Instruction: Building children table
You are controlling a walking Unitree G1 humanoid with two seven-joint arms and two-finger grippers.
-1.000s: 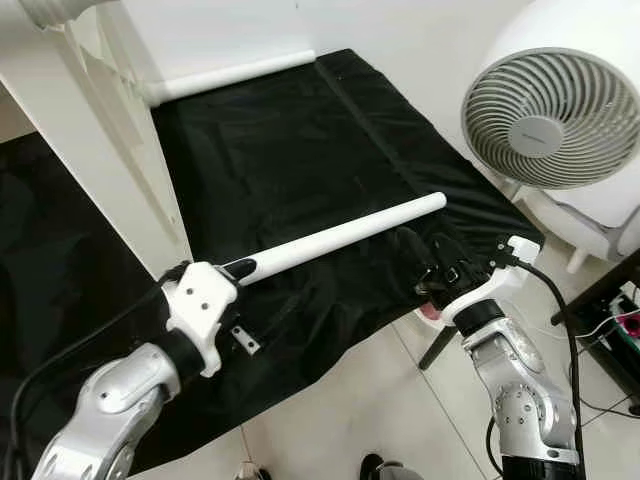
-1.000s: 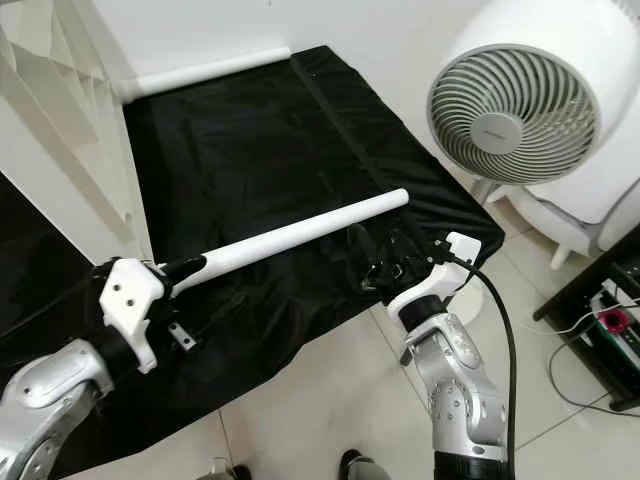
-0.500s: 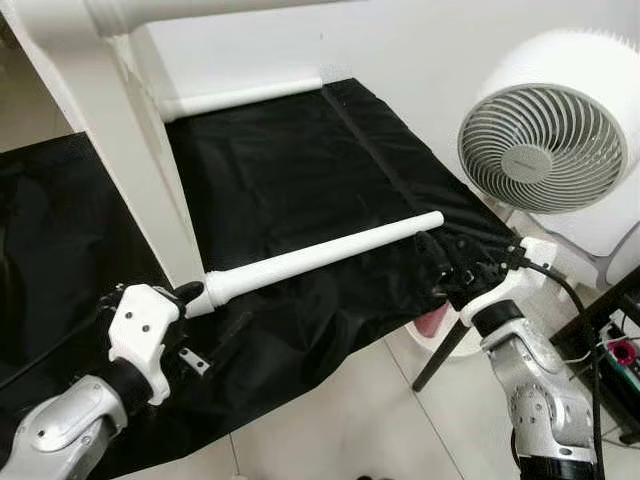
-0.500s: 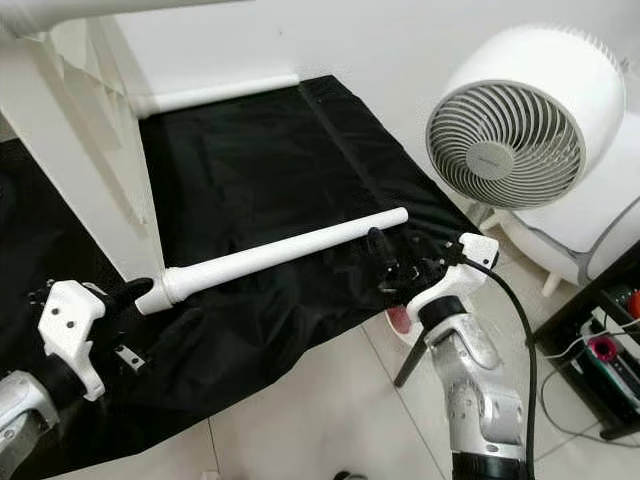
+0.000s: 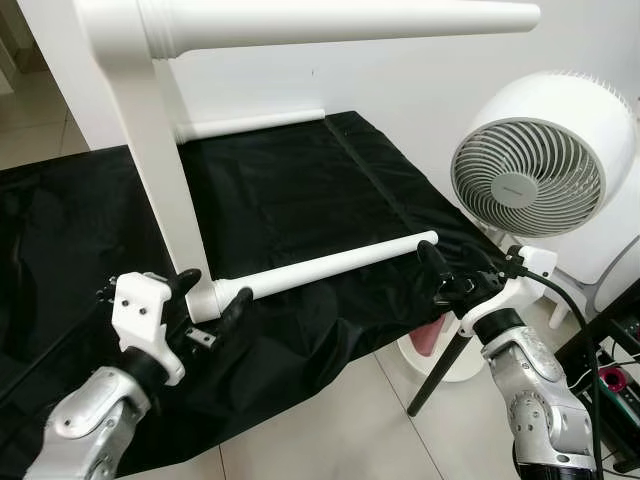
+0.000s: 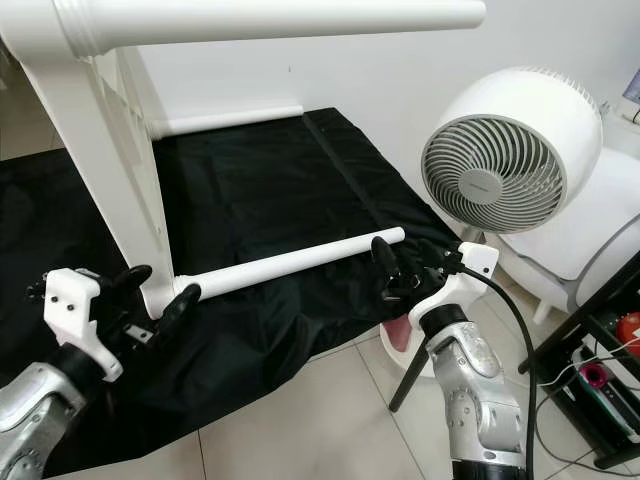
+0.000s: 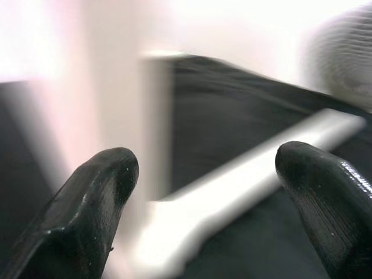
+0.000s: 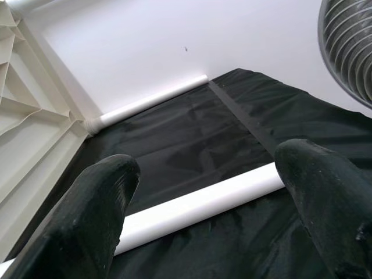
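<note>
Low over the black cloth (image 5: 300, 180), both the left gripper (image 5: 208, 297) and right gripper (image 5: 452, 272) gape beside the table leg (image 5: 330, 264).

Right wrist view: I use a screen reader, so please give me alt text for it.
Two open black pincer fingers frame a long white cylindrical table leg lying on a black cloth, with a white wall behind.
</note>
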